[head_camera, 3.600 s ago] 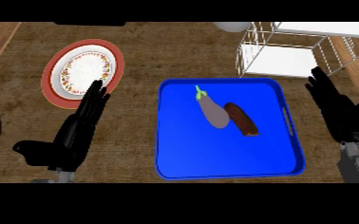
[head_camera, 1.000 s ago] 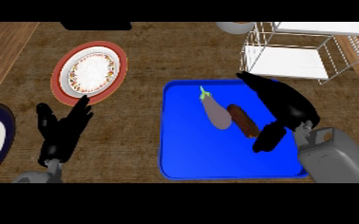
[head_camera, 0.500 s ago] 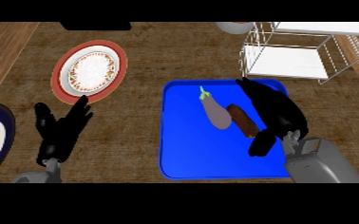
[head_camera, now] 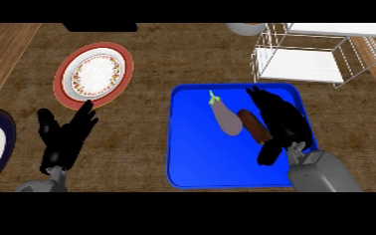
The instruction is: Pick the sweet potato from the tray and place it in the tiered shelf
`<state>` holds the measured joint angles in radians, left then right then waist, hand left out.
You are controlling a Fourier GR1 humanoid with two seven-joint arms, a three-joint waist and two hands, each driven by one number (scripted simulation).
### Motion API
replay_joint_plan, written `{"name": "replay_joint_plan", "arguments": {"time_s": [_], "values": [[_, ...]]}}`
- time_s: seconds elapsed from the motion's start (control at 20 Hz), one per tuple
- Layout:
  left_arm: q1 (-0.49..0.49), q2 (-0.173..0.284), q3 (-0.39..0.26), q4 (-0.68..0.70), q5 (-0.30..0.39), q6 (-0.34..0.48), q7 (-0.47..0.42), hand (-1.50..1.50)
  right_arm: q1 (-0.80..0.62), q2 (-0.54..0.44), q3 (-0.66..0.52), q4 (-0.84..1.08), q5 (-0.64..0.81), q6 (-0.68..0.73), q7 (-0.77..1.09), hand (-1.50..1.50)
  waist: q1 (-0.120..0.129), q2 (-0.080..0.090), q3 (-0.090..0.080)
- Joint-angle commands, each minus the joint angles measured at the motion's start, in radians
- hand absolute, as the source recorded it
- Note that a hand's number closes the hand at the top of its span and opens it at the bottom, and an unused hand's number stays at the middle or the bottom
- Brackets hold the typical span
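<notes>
A brown sweet potato (head_camera: 252, 123) lies in the blue tray (head_camera: 192, 164), just right of a purple eggplant (head_camera: 227, 118) with a green stem. My right hand (head_camera: 281, 121) hovers over the tray's right half, directly beside the sweet potato. Its fingers are straight, pointing away from me, and its thumb hangs down near the potato's near end. Nothing is held. The white wire tiered shelf (head_camera: 305, 55) stands at the back right, beyond the tray. My left hand (head_camera: 64, 137) rests open on the counter at the lower left, fingers up.
A white plate with a red rim (head_camera: 94, 74) sits at the back left. A dark-rimmed dish (head_camera: 6, 140) shows at the left edge. A pale bowl (head_camera: 246, 28) stands beside the shelf. A dark object (head_camera: 99, 27) lies along the counter's back.
My right hand has come in from the right edge over the tray and slid closer to the sweet potato. My left hand drew back to the lower left and now stays still.
</notes>
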<state>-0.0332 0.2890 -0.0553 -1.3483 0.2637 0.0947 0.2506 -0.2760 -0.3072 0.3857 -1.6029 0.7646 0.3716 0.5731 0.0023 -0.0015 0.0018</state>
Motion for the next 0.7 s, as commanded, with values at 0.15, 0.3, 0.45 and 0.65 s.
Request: {"name": "replay_joint_plan", "arguments": {"time_s": [0.15,0.3,0.45,0.65], "values": [[0.003,-0.036,-0.003,-0.069,-0.058,0.026,0.068,0.0,-0.036,0.039,-0.049,0.163,0.123,-0.072,-0.087,-1.5,0.003,0.002,-0.001],[-0.03,-0.05,0.047,0.097,-0.049,-0.035,-0.03,0.0,-0.039,0.053,-0.054,0.173,0.159,-0.073,-0.111,-1.5,-0.001,0.002,-0.002],[0.033,-0.02,0.07,-0.014,-0.047,-0.062,0.01,0.0,-0.029,0.058,-0.071,0.137,0.189,-0.056,-0.128,-1.5,0.001,0.001,-0.002],[-0.009,-0.057,0.065,-0.013,-0.074,-0.041,0.03,0.0,-0.047,0.119,-0.099,0.329,0.216,-0.197,-0.24,-1.5,0.002,0.002,-0.002]]}}
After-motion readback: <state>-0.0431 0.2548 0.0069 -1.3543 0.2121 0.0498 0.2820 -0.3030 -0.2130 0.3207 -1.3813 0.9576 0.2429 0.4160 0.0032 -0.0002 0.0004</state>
